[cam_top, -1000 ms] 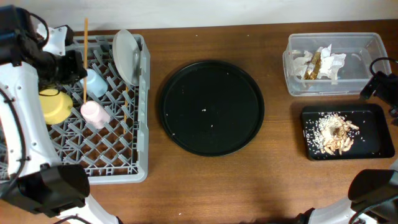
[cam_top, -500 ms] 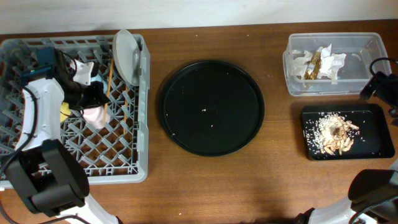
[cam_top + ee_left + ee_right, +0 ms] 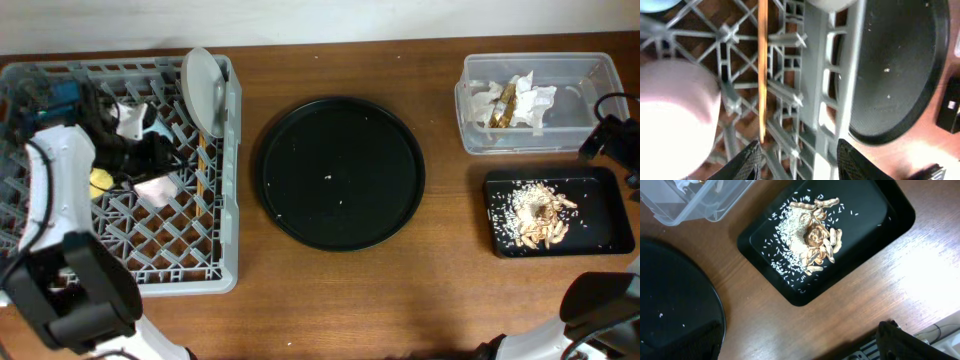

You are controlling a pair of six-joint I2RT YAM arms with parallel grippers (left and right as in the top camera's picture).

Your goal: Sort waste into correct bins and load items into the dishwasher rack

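A wooden table is seen from above. At the left a grey rack is set. The left gripper is held low over its lattice, its fingers parted fairly wide with nothing between them. Just beside it, inside the rack, a pink cup and a chopstick are seen (the chopstick lying flat across the grid). A yellow bowl is half hidden by the arm. A plate is stood on edge at the rack's far right corner. A round tray is placed mid-table. At the right, wrappers are held in a clear tub. Just in front of it, rice and peanut shells are piled in a black tray. The right gripper is held near that tray, spread wide and empty.
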